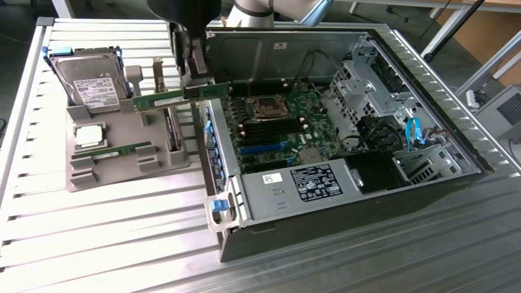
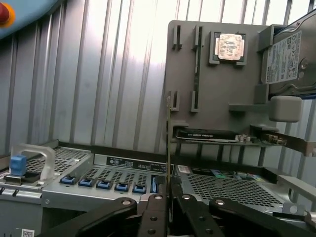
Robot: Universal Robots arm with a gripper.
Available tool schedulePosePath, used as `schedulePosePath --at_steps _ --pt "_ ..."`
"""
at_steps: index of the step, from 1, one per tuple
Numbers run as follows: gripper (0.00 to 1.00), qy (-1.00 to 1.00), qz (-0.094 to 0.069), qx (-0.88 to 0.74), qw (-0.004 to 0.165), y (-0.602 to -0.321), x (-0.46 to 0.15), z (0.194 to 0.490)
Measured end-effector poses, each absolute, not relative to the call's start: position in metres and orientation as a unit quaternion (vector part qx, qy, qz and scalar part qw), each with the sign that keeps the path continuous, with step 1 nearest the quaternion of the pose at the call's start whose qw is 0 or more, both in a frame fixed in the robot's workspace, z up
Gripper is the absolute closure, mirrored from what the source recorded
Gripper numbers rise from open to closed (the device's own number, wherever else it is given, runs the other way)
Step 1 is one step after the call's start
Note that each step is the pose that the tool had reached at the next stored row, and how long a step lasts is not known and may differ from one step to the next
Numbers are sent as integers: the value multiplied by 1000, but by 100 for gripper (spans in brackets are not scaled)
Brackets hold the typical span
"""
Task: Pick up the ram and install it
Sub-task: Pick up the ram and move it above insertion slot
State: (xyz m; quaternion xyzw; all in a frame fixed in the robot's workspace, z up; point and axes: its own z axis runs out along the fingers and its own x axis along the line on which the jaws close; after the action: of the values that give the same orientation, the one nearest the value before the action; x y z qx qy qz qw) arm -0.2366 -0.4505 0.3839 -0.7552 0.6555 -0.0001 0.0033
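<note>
The gripper (image 2: 169, 198) pinches the ram (image 1: 158, 101) on its thin edge, over the tray's (image 1: 124, 135) edge nearest the case (image 1: 342, 227). I think it must stay level and parallel with the slots (image 1: 260, 130).

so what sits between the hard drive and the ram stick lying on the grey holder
The square silver processor chip, seen in the exterior view.

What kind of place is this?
Probably a robotics lab's computer-assembly bench: an open computer case, a grey parts tray with a hard drive, and a pincer holding the ram.
</note>
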Motion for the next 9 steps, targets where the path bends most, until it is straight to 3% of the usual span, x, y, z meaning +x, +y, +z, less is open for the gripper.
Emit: schedulePosePath --at_steps 9 --pt "88 656 -1 -755 2 -450 -216 384"
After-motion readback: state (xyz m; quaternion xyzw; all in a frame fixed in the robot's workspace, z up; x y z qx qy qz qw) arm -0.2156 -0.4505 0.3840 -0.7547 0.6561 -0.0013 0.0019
